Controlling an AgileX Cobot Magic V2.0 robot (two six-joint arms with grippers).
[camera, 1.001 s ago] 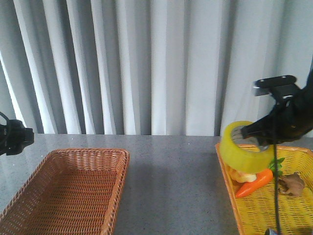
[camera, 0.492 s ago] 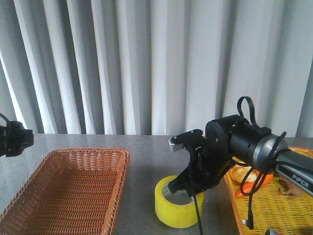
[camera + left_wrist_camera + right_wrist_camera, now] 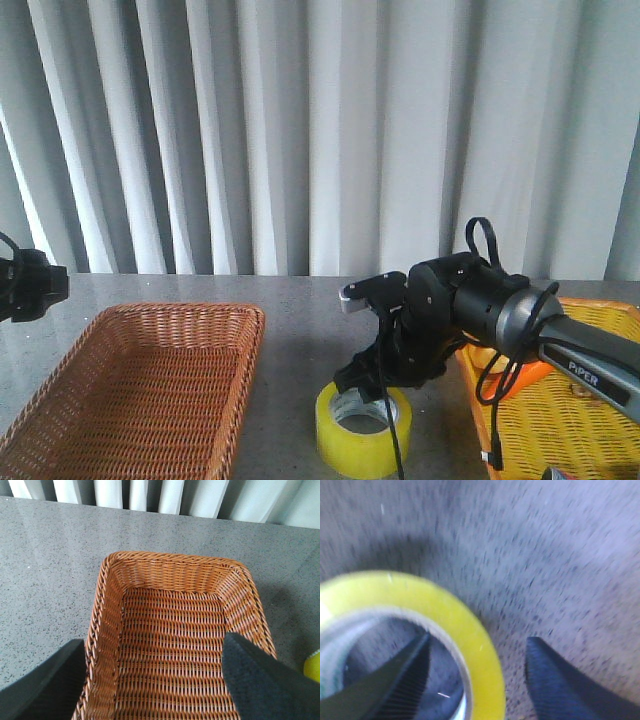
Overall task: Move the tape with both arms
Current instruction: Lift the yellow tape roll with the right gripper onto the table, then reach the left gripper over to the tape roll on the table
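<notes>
The glossy yellow tape (image 3: 363,430) sits flat on the speckled grey worktop (image 3: 300,330); the right hand (image 3: 475,680) straddles its wall, fingers apart. The left hand (image 3: 150,680) gapes above a woven basket (image 3: 175,630).

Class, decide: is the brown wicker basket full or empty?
Empty. The brown wicker basket shows only bare weave inside in the left wrist view; the tape sits outside on the table.

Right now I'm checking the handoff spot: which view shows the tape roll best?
The front view: the whole tape sits on the table between the baskets, under the right gripper. The right wrist view shows a blurred close-up arc; the left wrist view only a yellow sliver.
</notes>
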